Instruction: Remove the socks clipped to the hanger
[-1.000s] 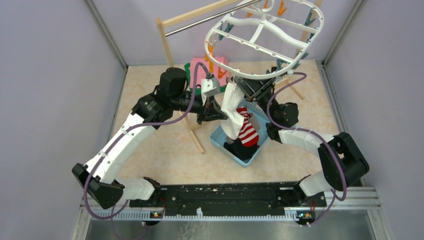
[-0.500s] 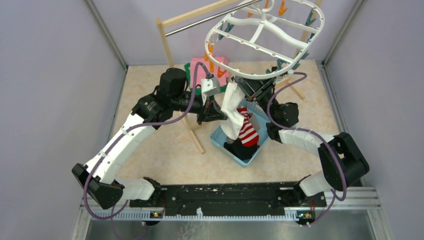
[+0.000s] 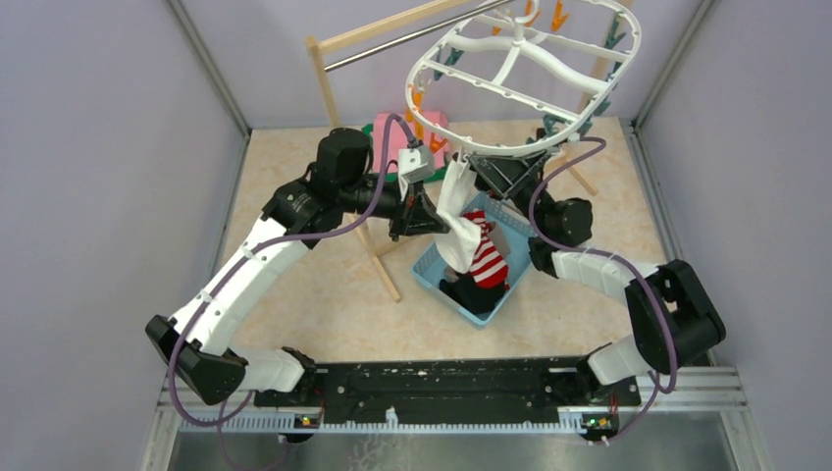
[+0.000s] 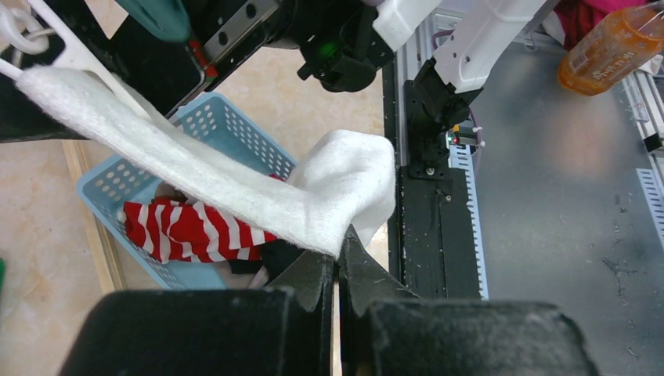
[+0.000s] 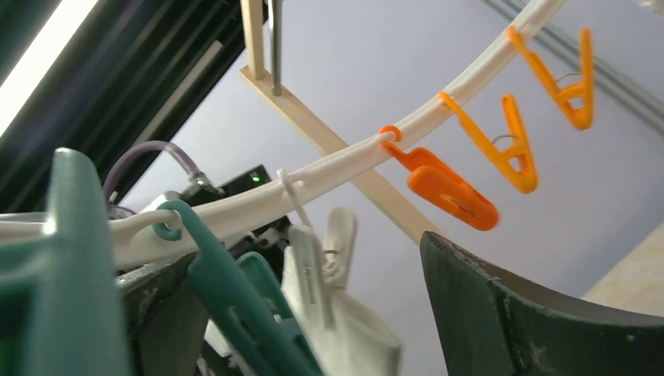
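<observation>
The white oval hanger (image 3: 530, 74) hangs tilted over the far half of the table. One white sock (image 3: 453, 208) dangles from a white clip (image 5: 317, 262) on the hanger's rim (image 5: 258, 205). My left gripper (image 4: 338, 257) is shut on the lower fold of this white sock (image 4: 235, 188). My right gripper (image 5: 337, 313) is open under the rim, its fingers (image 5: 532, 313) standing wide on either side of the white clip and the sock's cuff (image 5: 348, 337). A red-and-white striped sock (image 3: 486, 260) and a black sock (image 3: 473, 294) lie in the blue basket (image 3: 429, 267).
A wooden rack with a metal bar (image 3: 392, 39) stands behind the hanger, its foot (image 3: 388, 275) running left of the basket. Pink and green cloths (image 3: 392, 137) lie at the back. Teal clips (image 5: 227, 290) and orange clips (image 5: 450, 188) hang from the rim.
My right gripper has opened wide from a nearly closed stance. The hanger has swung slightly right. My left gripper has kept its hold on the white sock.
</observation>
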Robot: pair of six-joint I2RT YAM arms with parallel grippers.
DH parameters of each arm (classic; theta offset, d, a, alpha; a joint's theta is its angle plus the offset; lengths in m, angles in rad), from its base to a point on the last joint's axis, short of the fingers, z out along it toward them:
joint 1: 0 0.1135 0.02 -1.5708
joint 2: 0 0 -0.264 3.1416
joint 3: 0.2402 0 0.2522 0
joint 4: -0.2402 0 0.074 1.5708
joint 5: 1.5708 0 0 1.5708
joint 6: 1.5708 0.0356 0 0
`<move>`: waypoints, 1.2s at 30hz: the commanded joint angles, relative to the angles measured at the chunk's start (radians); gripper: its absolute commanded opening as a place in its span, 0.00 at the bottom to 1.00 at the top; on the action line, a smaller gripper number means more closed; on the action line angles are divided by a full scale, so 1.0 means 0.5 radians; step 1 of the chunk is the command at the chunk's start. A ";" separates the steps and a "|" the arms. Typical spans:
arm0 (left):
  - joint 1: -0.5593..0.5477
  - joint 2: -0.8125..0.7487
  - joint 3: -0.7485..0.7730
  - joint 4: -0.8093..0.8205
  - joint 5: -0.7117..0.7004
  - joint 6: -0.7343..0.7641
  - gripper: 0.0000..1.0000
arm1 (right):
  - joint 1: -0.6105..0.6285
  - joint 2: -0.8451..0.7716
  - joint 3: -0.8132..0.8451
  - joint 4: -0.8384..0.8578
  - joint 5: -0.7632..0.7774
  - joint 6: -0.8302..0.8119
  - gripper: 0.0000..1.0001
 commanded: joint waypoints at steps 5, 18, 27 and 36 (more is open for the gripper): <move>0.002 -0.020 0.091 0.008 0.116 -0.006 0.00 | -0.104 -0.230 -0.188 -0.005 -0.191 -0.362 0.99; -0.005 0.011 -0.121 0.264 -0.338 -0.072 0.00 | 0.145 -1.088 -0.518 -1.319 0.094 -1.139 0.99; -0.007 0.009 -0.168 0.344 -0.284 -0.162 0.00 | 0.269 -0.980 -0.503 -1.406 0.124 -1.207 0.88; -0.004 -0.041 -0.224 0.320 -0.261 -0.146 0.00 | 0.272 -0.960 -0.611 -1.239 0.182 -1.185 0.67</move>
